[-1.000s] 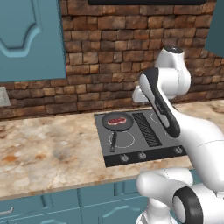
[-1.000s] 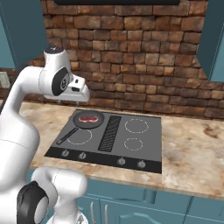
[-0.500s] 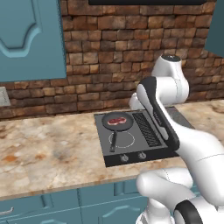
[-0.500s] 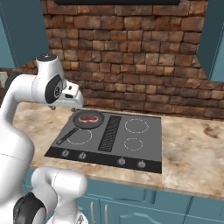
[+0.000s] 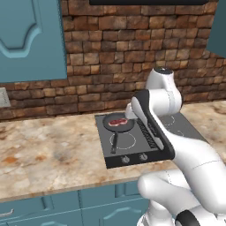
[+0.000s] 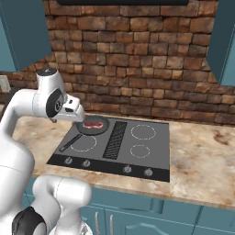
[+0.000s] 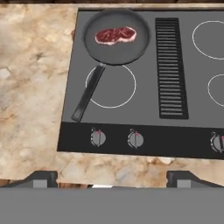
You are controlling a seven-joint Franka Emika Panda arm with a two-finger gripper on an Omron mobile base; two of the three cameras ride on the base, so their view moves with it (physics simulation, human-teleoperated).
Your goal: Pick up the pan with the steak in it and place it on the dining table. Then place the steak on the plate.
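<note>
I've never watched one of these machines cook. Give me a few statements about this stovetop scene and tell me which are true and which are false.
1. The steak lies inside the pan. True.
2. The pan sits on the stone counter beside the cooktop. False: it sits on the cooktop, at a rear ring.
3. The gripper is closed on the pan's handle. False: its jaws are wide open and apart from the handle.
4. The pan's handle points toward the row of knobs. True.
5. A brick wall stands behind the cooktop. True.
</note>
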